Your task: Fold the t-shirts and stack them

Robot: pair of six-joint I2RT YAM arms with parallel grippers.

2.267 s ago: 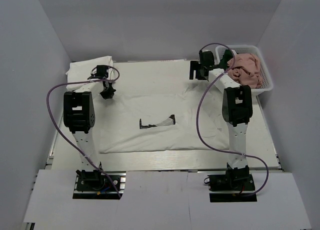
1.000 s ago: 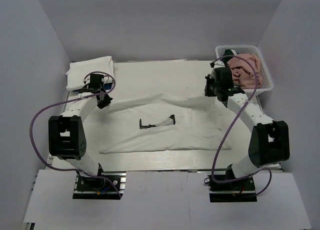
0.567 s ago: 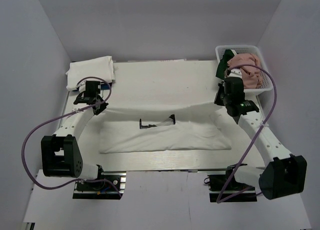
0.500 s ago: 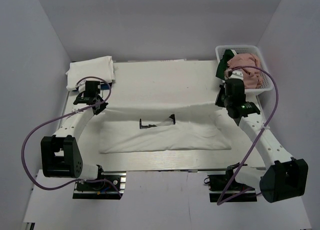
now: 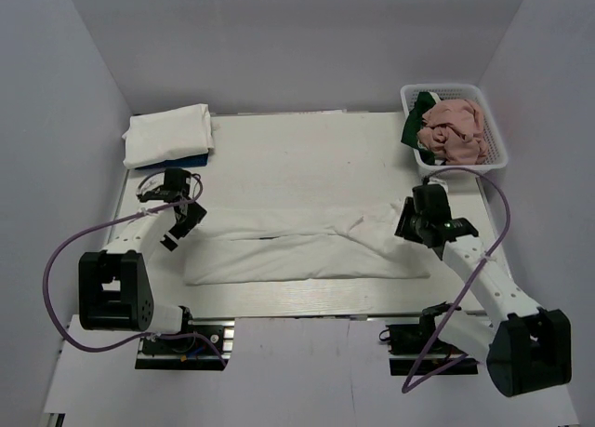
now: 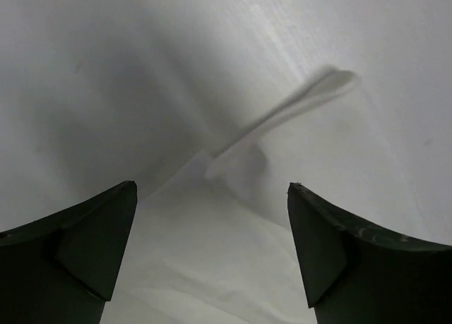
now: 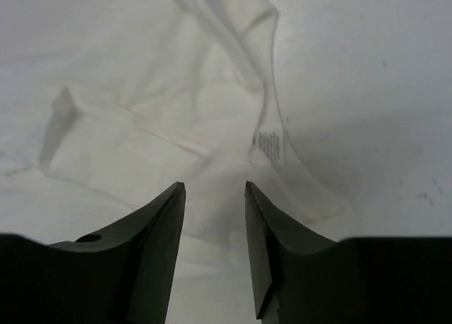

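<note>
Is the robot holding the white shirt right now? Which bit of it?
No, nothing is held. The left tool is wide open, and the right tool is partly open, with the white t-shirt lying loose below.

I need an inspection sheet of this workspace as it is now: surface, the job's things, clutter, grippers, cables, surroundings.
Surface: white table, cloth across its near half.
Job's things: white t-shirt folded lengthwise, lying flat; stack of folded white shirts at far left; pink shirt and dark green shirt crumpled in the basket.
Clutter: white mesh basket at the far right corner.
Grippers: left gripper wide open over the t-shirt's left end; right gripper slightly open over its right end; neither holds anything.
Cables: left purple cable and right purple cable loop loose.
Surroundings: plain grey walls.
</note>
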